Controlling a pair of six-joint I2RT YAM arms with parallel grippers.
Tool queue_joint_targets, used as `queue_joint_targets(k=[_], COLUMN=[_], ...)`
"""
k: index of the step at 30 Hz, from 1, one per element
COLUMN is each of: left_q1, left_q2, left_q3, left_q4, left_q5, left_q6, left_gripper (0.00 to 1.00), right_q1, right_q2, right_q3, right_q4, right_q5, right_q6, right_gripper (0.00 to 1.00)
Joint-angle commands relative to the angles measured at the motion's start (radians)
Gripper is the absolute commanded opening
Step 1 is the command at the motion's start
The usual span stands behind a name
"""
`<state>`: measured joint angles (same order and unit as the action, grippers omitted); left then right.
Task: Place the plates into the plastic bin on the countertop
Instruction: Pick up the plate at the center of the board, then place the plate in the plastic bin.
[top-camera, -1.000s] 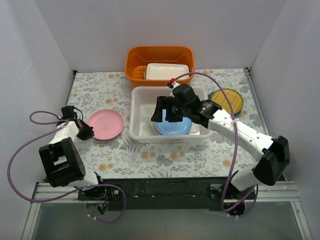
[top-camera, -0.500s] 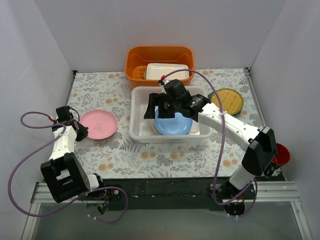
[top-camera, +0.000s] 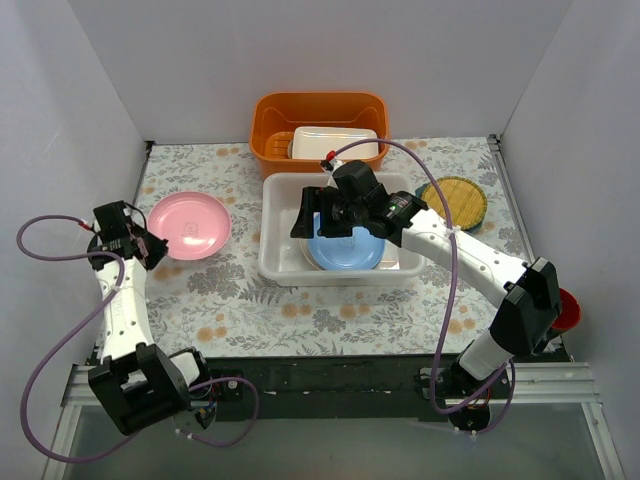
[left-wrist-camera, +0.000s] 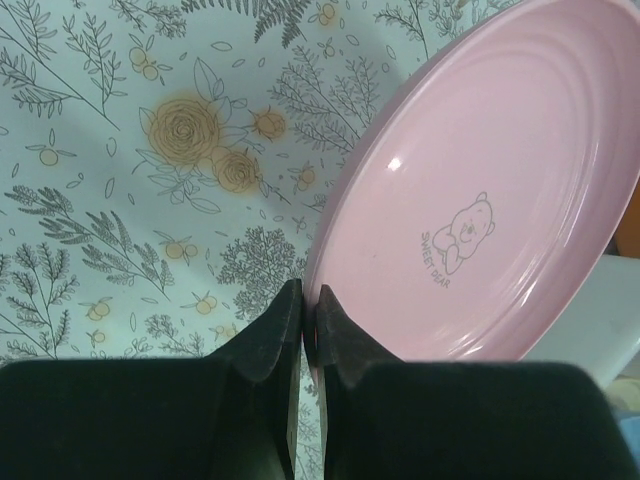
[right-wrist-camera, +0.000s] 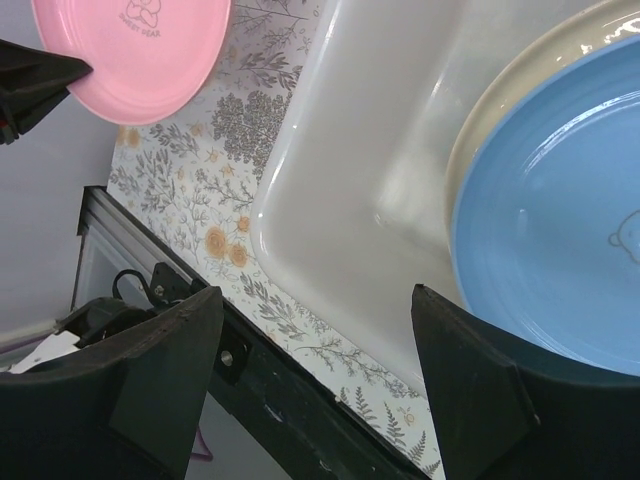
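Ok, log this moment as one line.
left fingers: shut on pink plate rim | right fingers: open above plastic bin | blue plate: in bin

My left gripper (left-wrist-camera: 308, 305) pinches the tilted pink plate (top-camera: 190, 225) by its rim, left of the bin (top-camera: 275, 262). Inside, a blue plate (top-camera: 343, 250) lies on a cream plate (right-wrist-camera: 482, 130). A yellow plate (top-camera: 455, 200) lies just right of the bin.

stacked plates (top-camera: 345, 256) in plastic bin (top-camera: 276, 232), tub (top-camera: 262, 135) behind it, lone plate (top-camera: 190, 225) left

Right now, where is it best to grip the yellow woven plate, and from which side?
Probably its rim on the near right edge: the yellow woven plate lies flat on the countertop, and its left side is close to the plastic bin. Pinch the thin rim, one finger above, one below.
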<state>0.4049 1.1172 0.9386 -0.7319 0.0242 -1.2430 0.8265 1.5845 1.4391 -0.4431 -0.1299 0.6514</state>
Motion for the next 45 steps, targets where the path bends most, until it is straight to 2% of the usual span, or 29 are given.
queue_joint_targets(k=[1,8,16,24,33,36,41,45], left_q1=[0.006,0.006,0.005,-0.001,-0.026,-0.075,-0.211,-0.296], left_q2=[-0.063,-0.114,-0.118,-0.152,-0.163,-0.151,-0.112,-0.086], left_q3=[0.072,0.095,0.123,0.177,0.128,0.141,0.164,0.160], left_q4=[-0.050,-0.078,-0.101,-0.155,-0.115,-0.100,-0.090,-0.075], left_q5=[0.049,0.085,0.210,0.272,0.344,0.335,0.208,0.161], left_q6=[-0.015,-0.006,0.022,0.007,-0.016,-0.044,-0.120,-0.157], left_gripper=[0.00,0.00,0.00,0.00,0.00,0.00,0.00,0.00], right_q1=[-0.003,-0.003,-0.003,-0.003,-0.001,-0.003,-0.003,-0.004], right_q2=[-0.043,-0.014,-0.018,-0.035,-0.038,-0.038,-0.044,-0.070], right_q3=[0.004,0.050,0.043,0.052,0.047,0.047,0.044,0.035], right_q4=[0.023,0.012,0.021,0.011,0.012,0.012,0.012,0.015], right_q5=[0.016,0.010,-0.004,0.026,0.029,0.032,0.042,0.069], right_q6=[-0.007,-0.013,-0.022,-0.030,-0.024,-0.024,-0.019,-0.019], right_gripper=[0.84,0.85,0.88,0.88,0.88,0.88,0.88,0.88])
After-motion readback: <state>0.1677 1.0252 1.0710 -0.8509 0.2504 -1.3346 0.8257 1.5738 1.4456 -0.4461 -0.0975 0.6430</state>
